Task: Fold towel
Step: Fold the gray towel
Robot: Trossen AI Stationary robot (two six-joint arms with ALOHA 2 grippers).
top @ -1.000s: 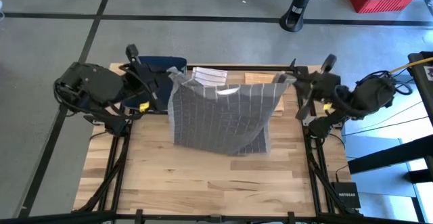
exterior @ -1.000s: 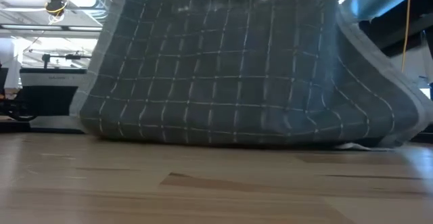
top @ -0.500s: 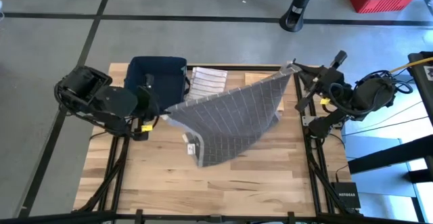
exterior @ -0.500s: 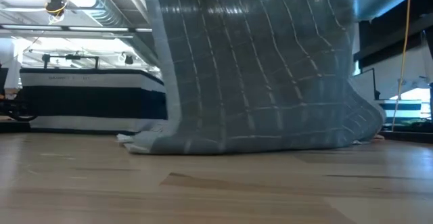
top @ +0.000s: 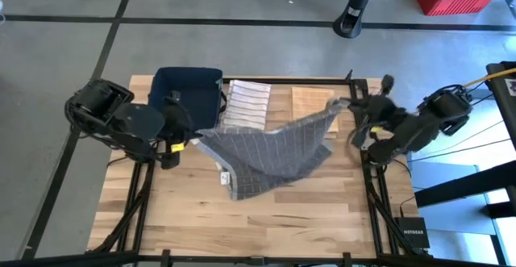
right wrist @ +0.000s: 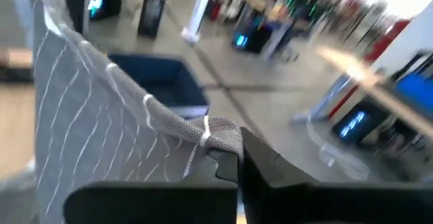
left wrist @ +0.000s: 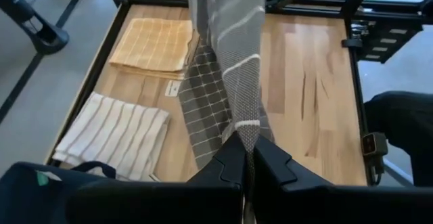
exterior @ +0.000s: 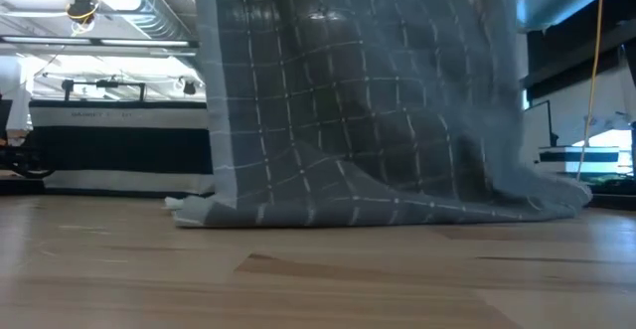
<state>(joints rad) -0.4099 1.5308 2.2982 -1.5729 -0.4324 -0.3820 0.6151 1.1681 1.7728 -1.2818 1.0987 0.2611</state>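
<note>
Left gripper (left wrist: 247, 158) and right gripper (right wrist: 233, 158) are both pinching corners of the grey towel (top: 270, 150); thin pinches risking slipping, towel sagging and bunching unevenly on the table (top: 322, 210)

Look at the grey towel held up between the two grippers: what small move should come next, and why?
Probably lower both corners toward the table while drawing them apart. The left gripper and right gripper are each shut on a corner of the grey towel, which sags between them, its lower edge bunched on the wood. Laying it flat would seem to make folding easier.
</note>
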